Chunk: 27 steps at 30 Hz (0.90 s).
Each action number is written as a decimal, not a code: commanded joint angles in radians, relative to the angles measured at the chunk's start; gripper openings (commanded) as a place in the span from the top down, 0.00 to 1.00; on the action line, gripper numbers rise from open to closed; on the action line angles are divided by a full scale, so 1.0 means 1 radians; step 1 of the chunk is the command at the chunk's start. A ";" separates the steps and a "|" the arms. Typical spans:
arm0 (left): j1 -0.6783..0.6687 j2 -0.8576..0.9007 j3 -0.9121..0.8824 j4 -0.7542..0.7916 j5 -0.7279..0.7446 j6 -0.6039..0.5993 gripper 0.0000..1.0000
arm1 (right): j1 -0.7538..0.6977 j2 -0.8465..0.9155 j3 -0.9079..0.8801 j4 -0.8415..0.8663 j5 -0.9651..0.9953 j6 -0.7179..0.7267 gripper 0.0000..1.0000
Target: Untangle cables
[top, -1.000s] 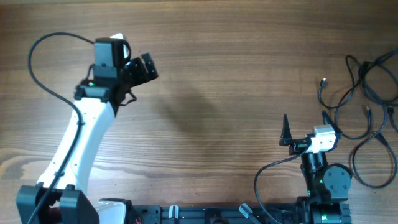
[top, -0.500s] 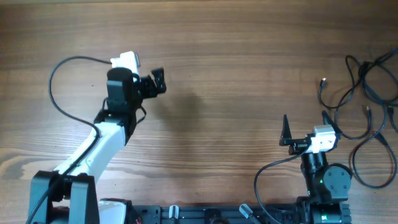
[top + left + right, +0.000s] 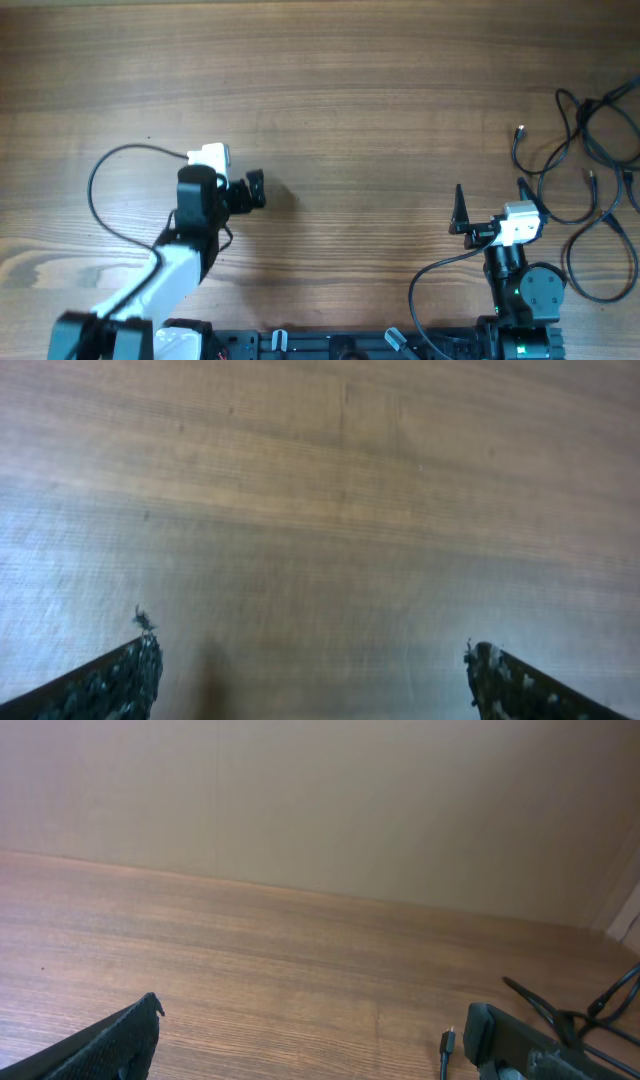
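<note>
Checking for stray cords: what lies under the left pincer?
Only bare wooden table shows beneath the open left pincer; the cables lie far right. What the arm itself covers is hidden.

The cables [image 3: 588, 140] lie on the table [image 3: 380, 100], right of the right pincer [image 3: 490, 192].

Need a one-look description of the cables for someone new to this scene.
On the wooden table, look to the far right edge, just past the right gripper. The cables sprawl there as loose loops of thin black cord. Unlike the black wire curving from the right gripper, they end in small plugs.
</note>
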 commanded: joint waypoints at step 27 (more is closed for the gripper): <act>-0.004 -0.730 -0.320 -0.318 -0.023 0.042 0.00 | 0.006 -0.008 -0.001 0.002 0.006 -0.012 0.00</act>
